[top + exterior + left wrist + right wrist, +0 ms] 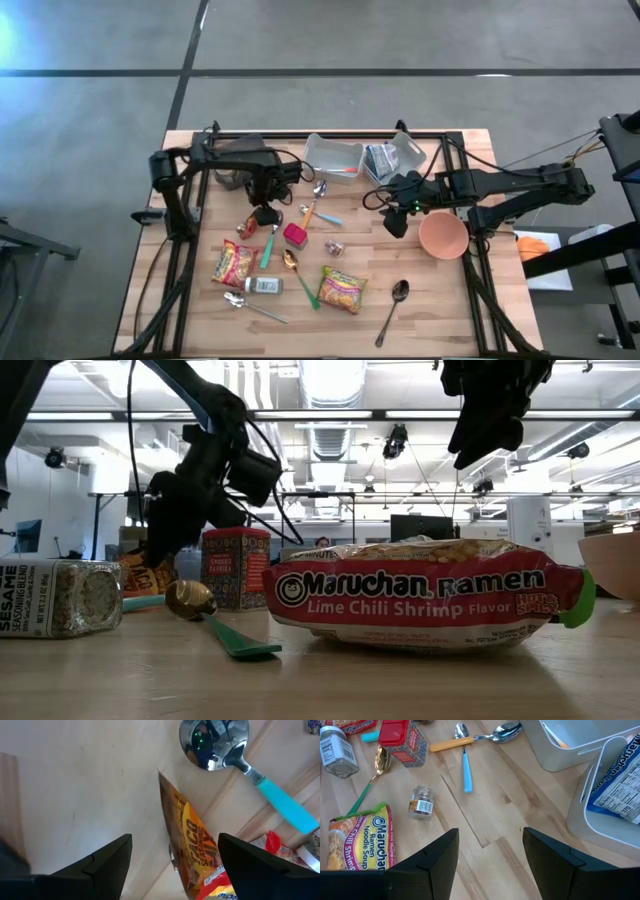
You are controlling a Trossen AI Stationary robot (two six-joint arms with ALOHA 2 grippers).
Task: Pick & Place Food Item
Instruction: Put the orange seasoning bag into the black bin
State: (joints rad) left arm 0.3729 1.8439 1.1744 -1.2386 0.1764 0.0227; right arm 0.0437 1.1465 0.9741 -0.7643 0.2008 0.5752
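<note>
Left gripper (266, 214): positioned low over the table (440, 310), left of centre. Its fingers (107, 857) are spread and hold nothing. The taco packet (192, 840) stands tilted on its edge on the wood between and just ahead of the fingers, not touched by them. In the high view this packet (247, 226) sits just left of the gripper. A teal spoon (235, 760) lies just beyond the packet, bowl up.

Right gripper (396, 222): raised above the table, right of centre, between the white bins and the bowl (443, 236). Its fingers (432, 857) are apart and empty, with bare wood below them.

Food items:
- Ramen pack (342, 289), near centre, flat on the table; it fills the foreground of the low view (420, 600) and shows in the right wrist view (357, 842).
- Second ramen pack (234, 266), near left.
- Red tin (295, 235), centre, upright; also in the right wrist view (402, 740).
- Small jar (334, 247), on its side, right of the tin.
- Sesame jar (264, 285), on its side, between the two ramen packs; at left in the low view (60, 597).
- Packet (381, 160) inside the right-hand bin (412, 152), far side.

Other items: left-hand bin (332, 156), far centre; gold spoon with green handle (300, 278) between tin and ramen pack; steel spoon (392, 308), near right; yellow-handled spoon (312, 207) and blue-handled spoon (318, 215), crossed near the bins.
</note>
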